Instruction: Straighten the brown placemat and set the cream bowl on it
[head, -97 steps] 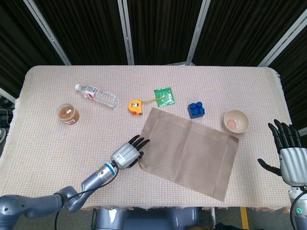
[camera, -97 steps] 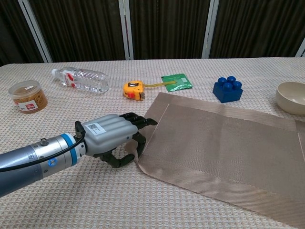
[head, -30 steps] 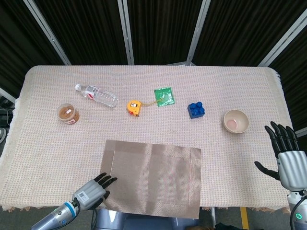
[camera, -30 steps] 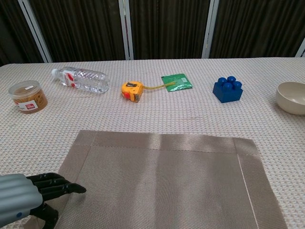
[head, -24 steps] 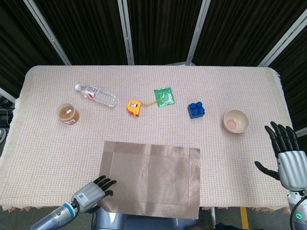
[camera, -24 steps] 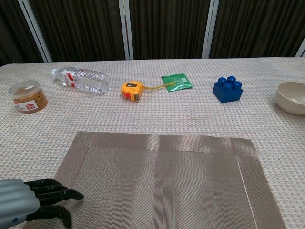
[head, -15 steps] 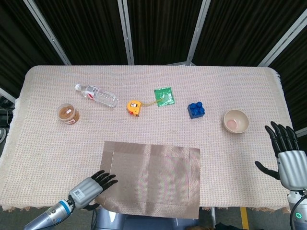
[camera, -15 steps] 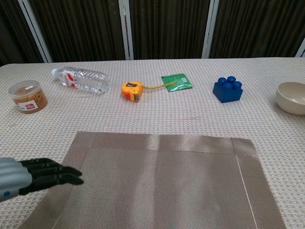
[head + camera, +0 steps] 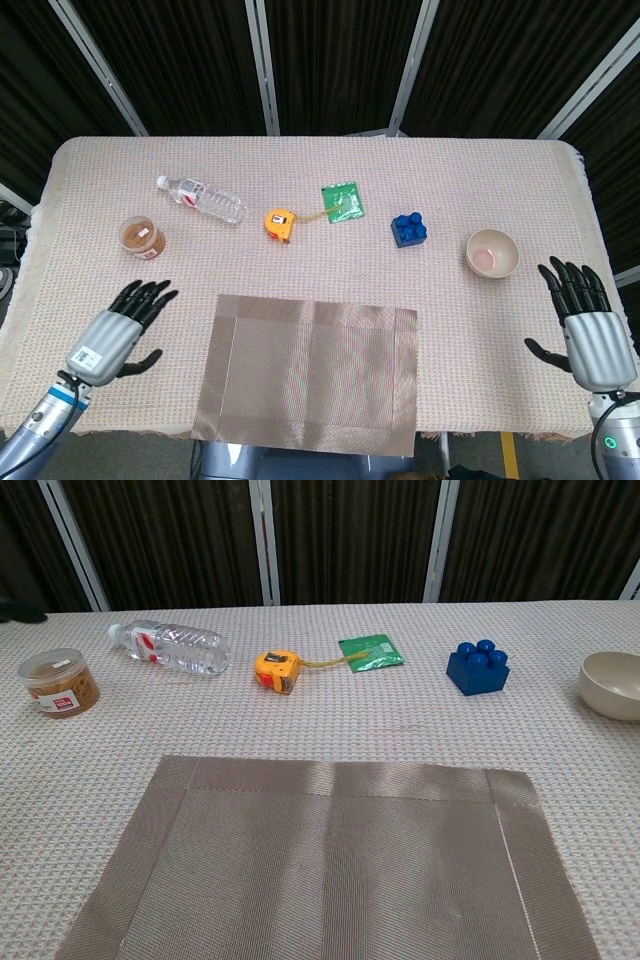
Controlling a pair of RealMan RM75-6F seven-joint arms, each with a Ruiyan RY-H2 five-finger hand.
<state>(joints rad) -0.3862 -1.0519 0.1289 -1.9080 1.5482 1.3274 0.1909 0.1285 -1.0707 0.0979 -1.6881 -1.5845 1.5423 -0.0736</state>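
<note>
- Placemat first: I see the brown woven rectangular placemat lying flat and square to the desk's near edge, its front slightly overhanging.
- My left hand hovers beside the mat's left edge, fingers spread, holding nothing.
- My right hand is at the desk's right edge, fingers apart, empty.
- I see the round cream bowl upright on the cloth, well apart from the mat, right of the blue toy brick.
</note>
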